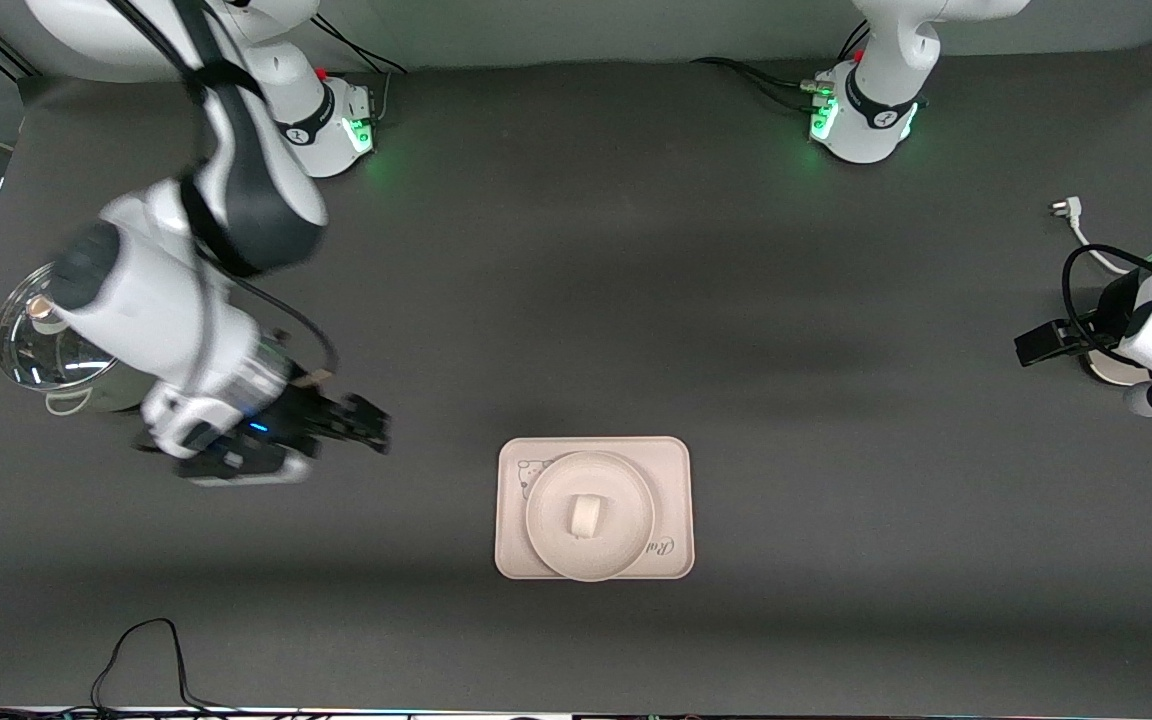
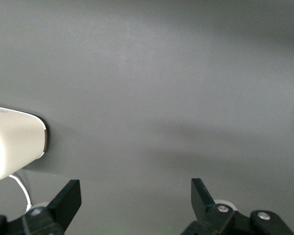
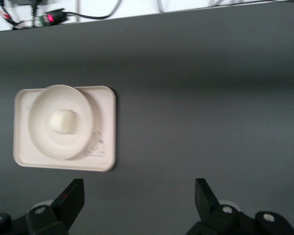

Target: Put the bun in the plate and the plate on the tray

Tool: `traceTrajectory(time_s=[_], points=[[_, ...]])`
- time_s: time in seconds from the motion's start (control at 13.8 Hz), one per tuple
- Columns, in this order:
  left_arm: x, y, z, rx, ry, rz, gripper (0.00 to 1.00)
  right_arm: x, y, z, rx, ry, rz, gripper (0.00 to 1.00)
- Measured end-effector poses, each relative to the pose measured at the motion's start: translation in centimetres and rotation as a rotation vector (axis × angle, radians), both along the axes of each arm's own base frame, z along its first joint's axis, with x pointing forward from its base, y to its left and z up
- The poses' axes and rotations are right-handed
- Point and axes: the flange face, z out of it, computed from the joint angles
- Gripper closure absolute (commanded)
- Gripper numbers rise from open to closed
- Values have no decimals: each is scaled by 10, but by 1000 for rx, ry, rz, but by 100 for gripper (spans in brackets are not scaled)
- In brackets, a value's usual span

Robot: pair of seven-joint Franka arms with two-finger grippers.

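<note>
The small white bun (image 1: 586, 517) lies in the middle of the round cream plate (image 1: 543, 492). The plate sits on the cream-pink tray (image 1: 673, 468), near the front camera at mid-table. The right wrist view shows the bun (image 3: 63, 121), the plate (image 3: 39, 122) and the tray (image 3: 106, 128) too. My right gripper (image 1: 374, 425) is open and empty over bare table beside the tray, toward the right arm's end; its jaws (image 3: 139, 188) stand wide apart. My left gripper (image 1: 1033, 345) is open and empty at the left arm's end of the table, well away from the tray; its jaws (image 2: 136, 188) frame bare table.
A glass-lidded pot (image 1: 41, 335) stands at the right arm's end, partly under the right arm. A white plug with a cable (image 1: 1066, 210) lies at the left arm's end. A white object (image 2: 14, 142) shows in the left wrist view. Black cables (image 1: 146, 650) run along the table's near edge.
</note>
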Motion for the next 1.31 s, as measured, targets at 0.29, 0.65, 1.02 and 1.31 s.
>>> traceTrajectory(time_s=[0.29, 0.65, 1.02, 1.31], points=[[0, -9, 2, -49, -7, 2, 0, -78, -96, 26, -14, 90, -38, 0], [-2, -8, 13, -56, -26, 3, 0, -100, -138, 108, -108, 165, -52, 0], [-2, -4, 14, -57, -28, 12, 0, -98, -122, 112, -141, 190, -75, 0], [-1, 0, 16, -57, -32, 17, 0, -94, -113, 103, -178, 202, -62, 0]])
